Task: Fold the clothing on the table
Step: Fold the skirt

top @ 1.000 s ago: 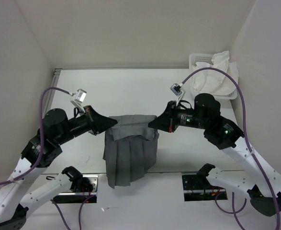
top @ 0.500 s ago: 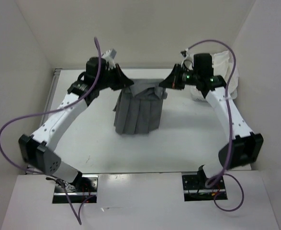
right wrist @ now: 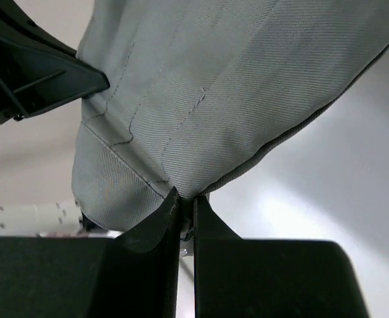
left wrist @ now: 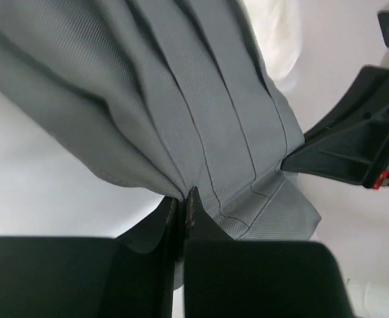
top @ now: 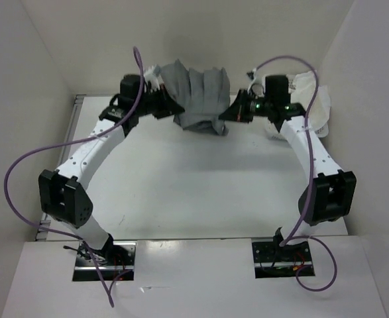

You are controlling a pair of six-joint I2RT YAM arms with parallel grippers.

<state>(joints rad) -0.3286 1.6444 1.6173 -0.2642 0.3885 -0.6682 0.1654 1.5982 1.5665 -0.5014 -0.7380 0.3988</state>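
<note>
Overhead, the clothing (top: 201, 93), soft grey twill with pressed pleats, is held bunched at the 12 o'clock edge of the smooth white table (top: 194, 179). Its gripped band runs 9 to 3 o'clock and the pleats fan toward 12. The left gripper (top: 175, 114) pinches the 9 o'clock corner, the right gripper (top: 228, 114) the 3 o'clock one. Left wrist: matt black fingers are pressed together on a stitched fold, with ridges climbing toward 11. Right wrist: the fingers nip a hemmed edge, and the cloth spreads toward 1.
</note>
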